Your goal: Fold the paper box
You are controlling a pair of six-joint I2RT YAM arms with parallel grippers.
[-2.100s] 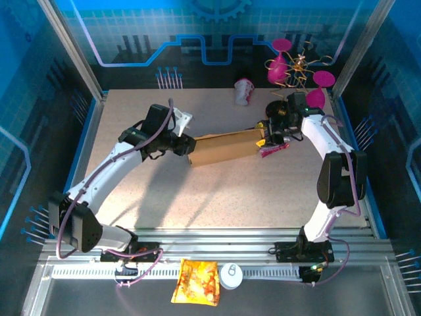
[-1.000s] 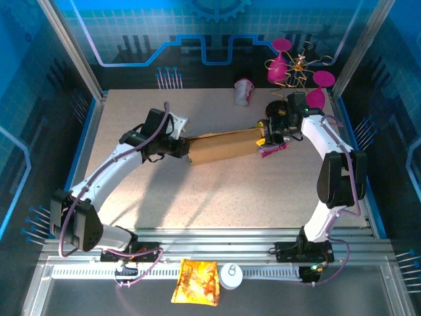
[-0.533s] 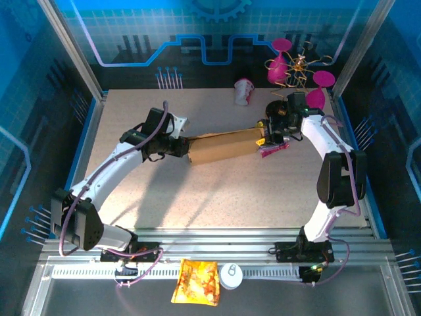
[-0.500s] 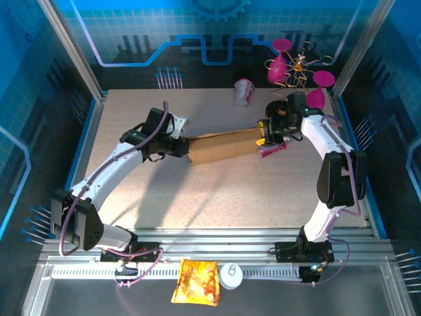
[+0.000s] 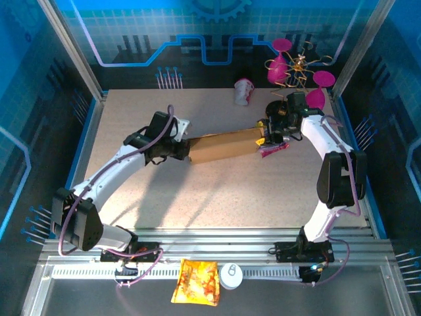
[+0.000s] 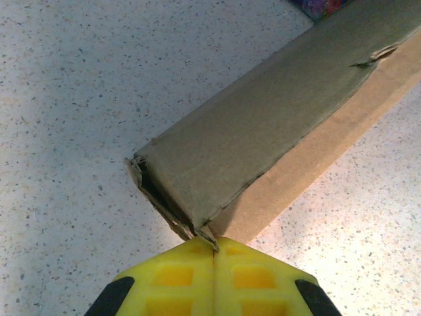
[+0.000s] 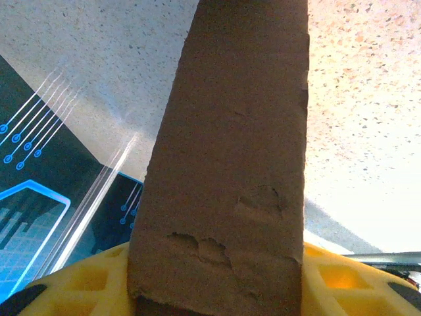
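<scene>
Paper box: plain brown cardboard, long and narrow, standing open with some depth. It is held slantwise in the air above the far middle of the table, right end farther back. The surface is matte and fibrous, with one long crease running its length. The left end is open, layered and frayed at the corner, and there are small tears and scuffs toward the right end. Left gripper is at the left end, yellow fingers pressed flat together, the box's lower corner tip meeting their seam; I cannot tell whether a sliver is nipped there. Right gripper is at the right end, fingers clamped across the box's width. Step in hand, as I judge it: working the left end into shape against the right's hold. To go well it wants a firm right clamp and a gentle left push along the crease, since the frayed corner looks ready to tear. Table: pale, speckled, hard. Purple snack packet: glossy, just beside the right end.
</scene>
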